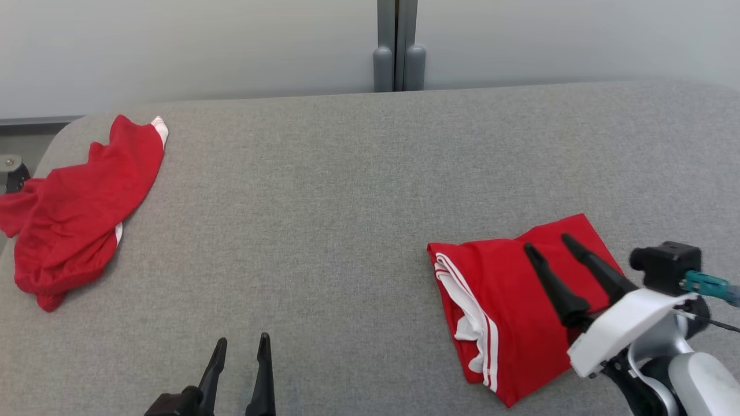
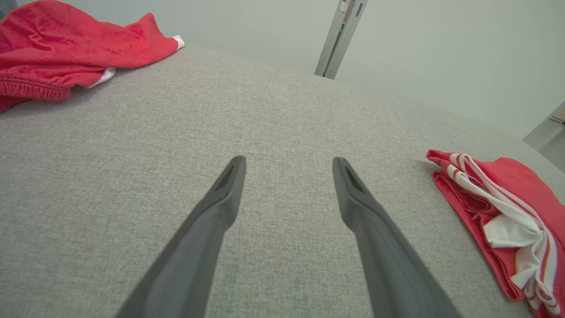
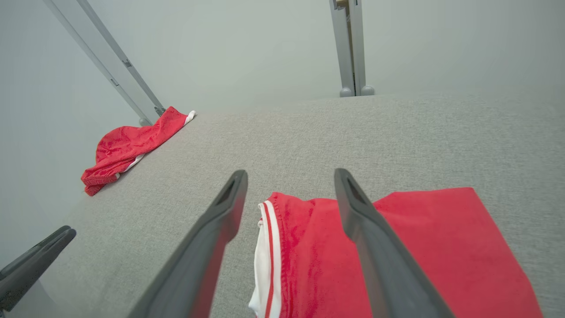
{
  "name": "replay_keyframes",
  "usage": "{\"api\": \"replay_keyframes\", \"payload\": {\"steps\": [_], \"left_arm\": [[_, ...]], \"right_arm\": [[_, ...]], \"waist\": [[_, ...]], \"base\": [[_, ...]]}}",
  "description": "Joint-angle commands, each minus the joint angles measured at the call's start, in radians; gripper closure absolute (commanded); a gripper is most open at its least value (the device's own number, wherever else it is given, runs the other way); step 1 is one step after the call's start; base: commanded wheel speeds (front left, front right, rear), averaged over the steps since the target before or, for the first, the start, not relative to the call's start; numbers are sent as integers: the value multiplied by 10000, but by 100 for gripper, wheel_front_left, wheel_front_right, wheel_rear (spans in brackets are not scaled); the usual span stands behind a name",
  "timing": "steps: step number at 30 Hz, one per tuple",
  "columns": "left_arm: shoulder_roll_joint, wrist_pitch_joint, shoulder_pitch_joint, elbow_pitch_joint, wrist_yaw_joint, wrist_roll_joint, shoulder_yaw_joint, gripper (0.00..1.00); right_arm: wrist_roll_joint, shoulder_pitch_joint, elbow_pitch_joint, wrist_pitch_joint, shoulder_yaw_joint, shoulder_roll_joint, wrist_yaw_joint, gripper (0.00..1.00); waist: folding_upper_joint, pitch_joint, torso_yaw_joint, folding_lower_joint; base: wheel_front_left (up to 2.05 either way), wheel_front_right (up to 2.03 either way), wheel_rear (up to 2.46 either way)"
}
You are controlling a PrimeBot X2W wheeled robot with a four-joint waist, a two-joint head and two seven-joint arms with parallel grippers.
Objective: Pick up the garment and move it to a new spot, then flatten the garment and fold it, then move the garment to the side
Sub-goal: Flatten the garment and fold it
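At far left, on the rounded corner of the grey surface (image 1: 347,190), a crumpled red garment (image 1: 81,214) with a sliver of white trim, part of it spilling past the edge. Just beyond that edge, a small dark fitting (image 1: 14,176), too little of it seen to identify.

Low and left of centre, the left hand (image 1: 243,340), open and empty, fingers spread above bare grey cloth, well apart from both garments.

At the back, behind the far edge, a grey upright post (image 1: 398,52) against a pale wall (image 1: 173,46).

To the right, near the front edge, the folded red garment (image 1: 503,300), lying flat. White stripes and a white lining bunched along its left side.

Over its right half, the right hand (image 1: 546,242), open, dark fingers parted and pointing away across the red cloth, no fabric pinched between them. Touching the garment or just above it: cannot tell.
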State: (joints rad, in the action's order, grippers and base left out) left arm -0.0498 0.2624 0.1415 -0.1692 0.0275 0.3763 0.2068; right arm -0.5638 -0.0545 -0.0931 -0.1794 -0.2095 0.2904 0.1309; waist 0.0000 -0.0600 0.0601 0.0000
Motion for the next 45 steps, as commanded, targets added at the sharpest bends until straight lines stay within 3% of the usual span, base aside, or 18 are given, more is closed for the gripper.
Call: {"api": "replay_keyframes", "payload": {"steps": [1,6,14,21,22,23,25,31,38,45], "left_arm": [[-15,33,241,22,12,62,-55,0],[-16,33,466,84,49,-66,-285,0],[-16,33,722,122,165,-331,-637,0],[-16,33,770,144,181,-375,-747,0],[-16,33,775,147,182,-375,-754,0],[-16,33,772,146,185,-379,-760,0],[-16,33,739,148,194,-387,-762,0],[-16,33,463,61,245,-412,-659,0],[-19,33,184,-71,232,-381,-478,0],[-17,33,211,-137,237,-474,-548,0]], "right_arm": [[168,266,-21,293,283,74,-4,0],[1336,954,523,1367,1423,386,-6,0],[3721,1646,2589,4000,2623,384,-7,0],[4317,1472,3803,4457,2891,-58,-10,0],[4305,1377,3769,4444,2818,-101,-9,6],[4270,1308,3739,4447,2738,-139,-9,45],[4181,1166,3787,4449,2534,-202,-9,100],[4537,327,4668,4445,1589,-454,-9,100],[5301,-294,6897,4368,844,-805,-9,100],[5018,-521,7886,4394,-46,-1471,0,100]], "waist": [[0,253,-112,0],[0,587,-237,0],[0,856,-349,0],[0,863,-382,0],[0,842,-395,0],[0,818,-402,0],[0,754,-420,0],[0,481,-394,0],[0,156,17,0],[0,45,194,0]], "base": [[0,0,0],[0,0,0],[0,0,0],[0,0,0],[0,0,0],[0,0,0],[0,0,0],[0,0,0],[0,0,0],[0,0,0]]}}
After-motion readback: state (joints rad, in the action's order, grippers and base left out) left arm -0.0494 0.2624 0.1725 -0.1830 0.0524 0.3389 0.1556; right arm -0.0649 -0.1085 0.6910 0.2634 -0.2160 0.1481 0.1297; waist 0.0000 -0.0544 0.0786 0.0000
